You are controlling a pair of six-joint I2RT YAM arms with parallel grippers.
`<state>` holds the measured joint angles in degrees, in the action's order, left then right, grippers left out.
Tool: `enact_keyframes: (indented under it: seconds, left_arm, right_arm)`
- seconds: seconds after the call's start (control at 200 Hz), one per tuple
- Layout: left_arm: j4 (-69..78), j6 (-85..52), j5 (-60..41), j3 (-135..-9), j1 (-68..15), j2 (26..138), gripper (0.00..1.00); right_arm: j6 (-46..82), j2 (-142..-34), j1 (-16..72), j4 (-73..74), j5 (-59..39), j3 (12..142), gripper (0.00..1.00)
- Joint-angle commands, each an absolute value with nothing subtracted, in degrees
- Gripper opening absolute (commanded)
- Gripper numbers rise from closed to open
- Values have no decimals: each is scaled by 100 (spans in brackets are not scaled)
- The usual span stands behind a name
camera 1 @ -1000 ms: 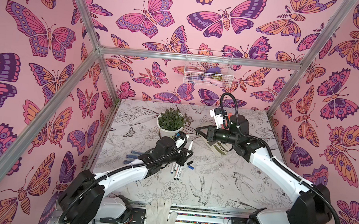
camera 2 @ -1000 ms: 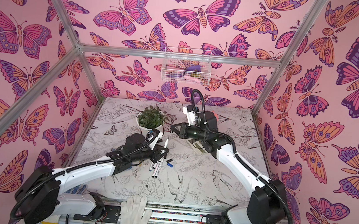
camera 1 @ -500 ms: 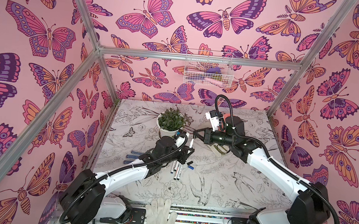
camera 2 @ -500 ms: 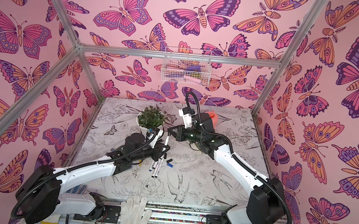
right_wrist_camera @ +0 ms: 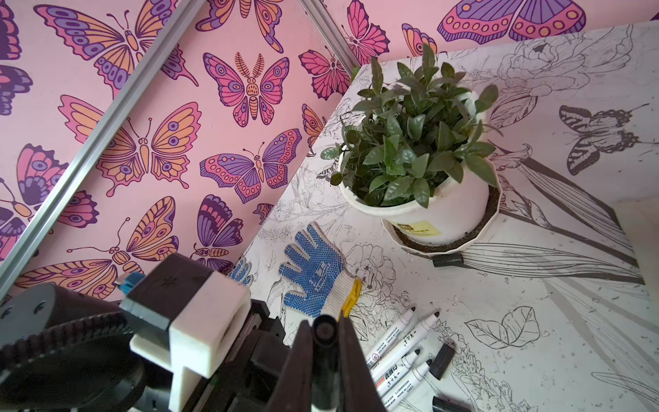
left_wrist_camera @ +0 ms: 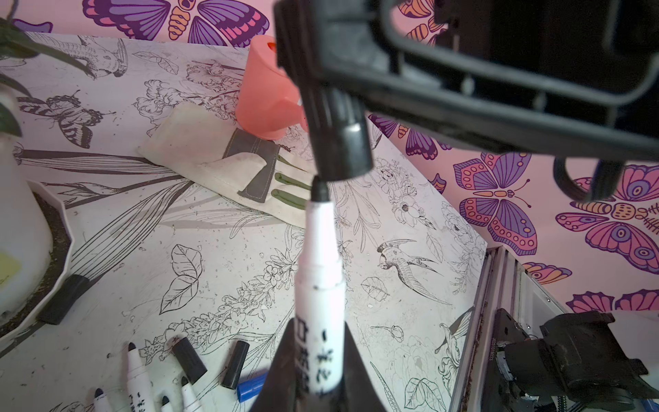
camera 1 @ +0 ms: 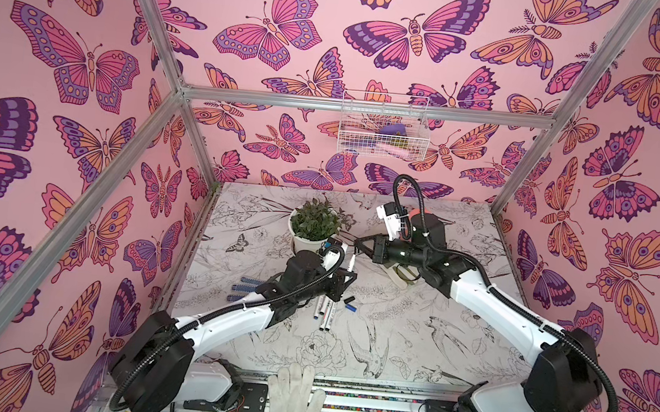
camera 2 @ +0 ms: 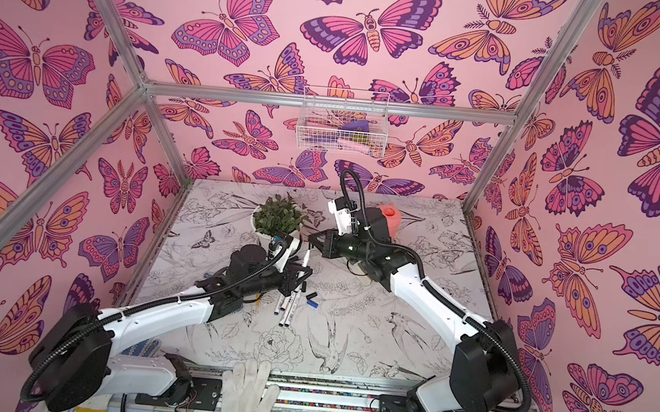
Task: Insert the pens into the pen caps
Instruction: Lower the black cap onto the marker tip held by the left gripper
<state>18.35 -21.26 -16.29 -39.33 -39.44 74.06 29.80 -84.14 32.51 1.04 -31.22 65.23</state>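
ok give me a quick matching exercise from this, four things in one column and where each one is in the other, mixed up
Things
1. raised pen
2. raised black cap
3. blue cap
4. plant pot

Places
A. standing in a white saucer
B. clamped in the right gripper
C. lying on the table beside loose black caps
D. clamped in the left gripper

Pairs: 1-D, 2-B, 3-C, 4-A
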Motion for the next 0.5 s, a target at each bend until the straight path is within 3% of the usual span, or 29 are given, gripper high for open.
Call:
enact_keyframes:
  seconds: [0.0, 0.496]
  left_arm:
    - [2197, -2135, -1669, -3942, -3991, 7411, 0]
    - [2316, -2153, -1722, -3903, -3995, 7431, 0]
  right_arm:
    - [3006, -8464, 3269, 229, -3217, 6596, 0]
    - [2976, -8586, 3271, 263, -2959, 6722, 0]
